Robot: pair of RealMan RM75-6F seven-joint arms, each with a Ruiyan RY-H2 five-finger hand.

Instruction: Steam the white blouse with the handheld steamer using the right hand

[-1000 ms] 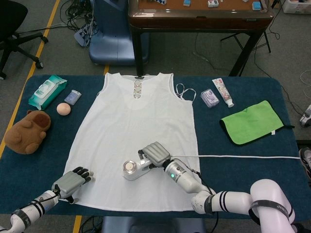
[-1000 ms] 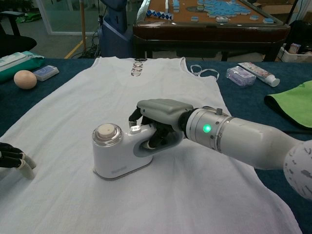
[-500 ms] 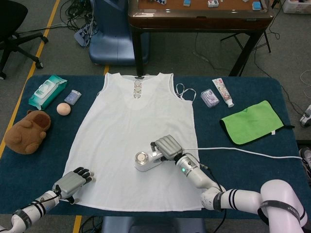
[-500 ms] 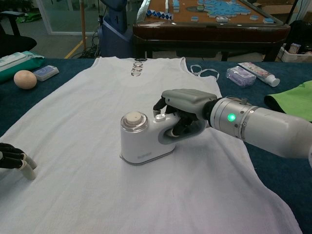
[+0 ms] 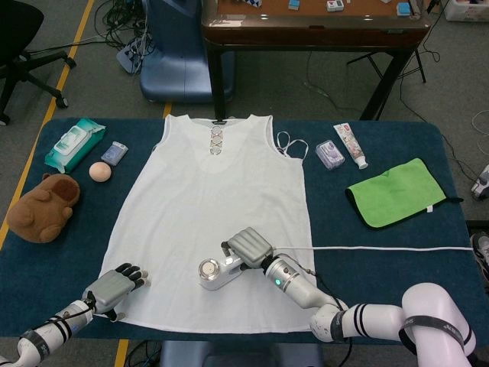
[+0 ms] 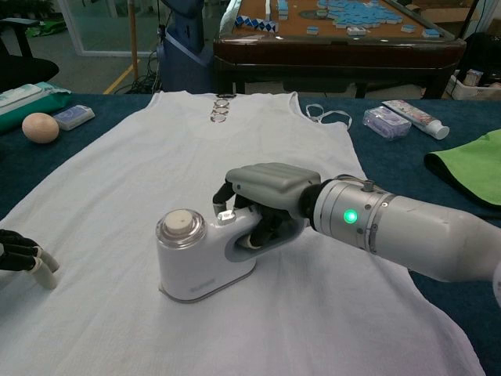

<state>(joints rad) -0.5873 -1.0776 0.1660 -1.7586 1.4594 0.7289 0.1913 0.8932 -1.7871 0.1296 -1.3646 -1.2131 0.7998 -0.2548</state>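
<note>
- Dark blue cloth covers the table (image 5: pixel 367 252), which fills the lower two thirds of the head view; grey floor, loose cables and a brown wooden table (image 5: pixel 313 27) run along the top of the frame.
- The white blouse (image 5: pixel 210 199) lies flat in the middle of the frame, neckline toward the top and hem toward the bottom edge.
- The steamer (image 5: pixel 214 270), white with a round cap, sits on the lower middle of the blouse; in the chest view it stands at lower centre (image 6: pixel 196 258) with its base on the fabric.
- The right hand (image 5: pixel 248 248) is wrapped around the steamer's handle, fingers curled through the loop, seen closer in the chest view (image 6: pixel 266 196).
- A white cord (image 5: pixel 382 248) runs from near that hand to the right edge of the frame.
- The left hand (image 5: pixel 114 285) rests at lower left on the corner of the hem, its dark fingers lying close together on the cloth with nothing in them.
- At upper left lie a pack of wipes (image 5: pixel 73 144), a small blue case (image 5: pixel 114 153) and an egg (image 5: pixel 99 172); below them sits a brown plush toy (image 5: pixel 42 206).
- At upper right lie a clear pouch (image 5: pixel 329 154) and a tube (image 5: pixel 351 144); a green cloth (image 5: pixel 397 191) lies at centre right.
</note>
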